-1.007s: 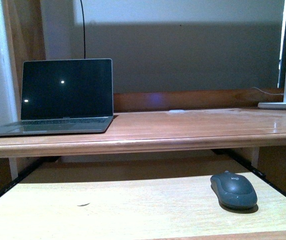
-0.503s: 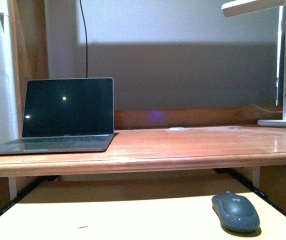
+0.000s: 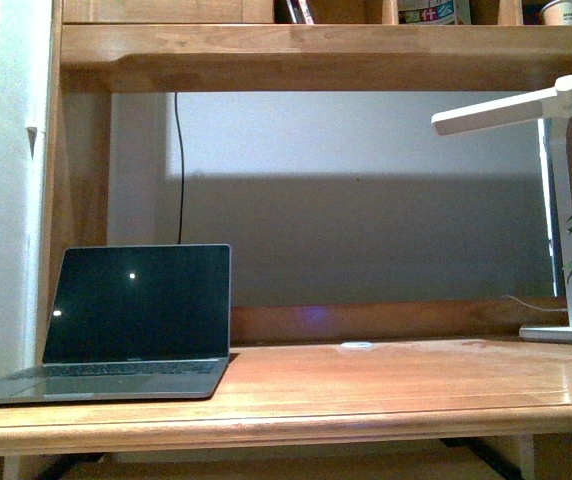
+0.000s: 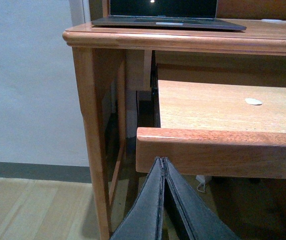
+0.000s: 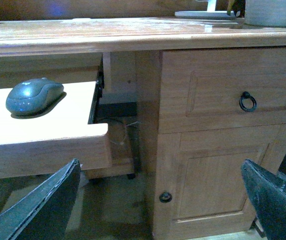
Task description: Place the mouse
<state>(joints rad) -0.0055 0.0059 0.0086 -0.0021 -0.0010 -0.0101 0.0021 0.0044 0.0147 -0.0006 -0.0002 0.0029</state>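
1. The mouse [image 5: 34,96] lies flat on the pale pull-out tray [image 5: 43,135] under the desk [image 3: 366,400], near the tray's end beside the cabinet. Nothing touches it.
2. A small white oval [image 4: 253,101] also lies on the tray, alone.
3. The left gripper [image 4: 164,165] hangs just below the tray's front edge, its fingers pressed together and holding nothing.
4. The right gripper [image 5: 160,165] is spread wide and empty, facing the cabinet.
5. The drawer [image 5: 247,101], with its ring handle, and the door [image 5: 165,197] under it are closed, so their contents are hidden.
6. On the desk, a laptop [image 3: 136,320] stands open at left with a dark screen. A white lamp [image 3: 556,110] stands at right.
7. The shelf [image 3: 316,50] above holds books [image 3: 296,10] and a cup [image 3: 561,10].
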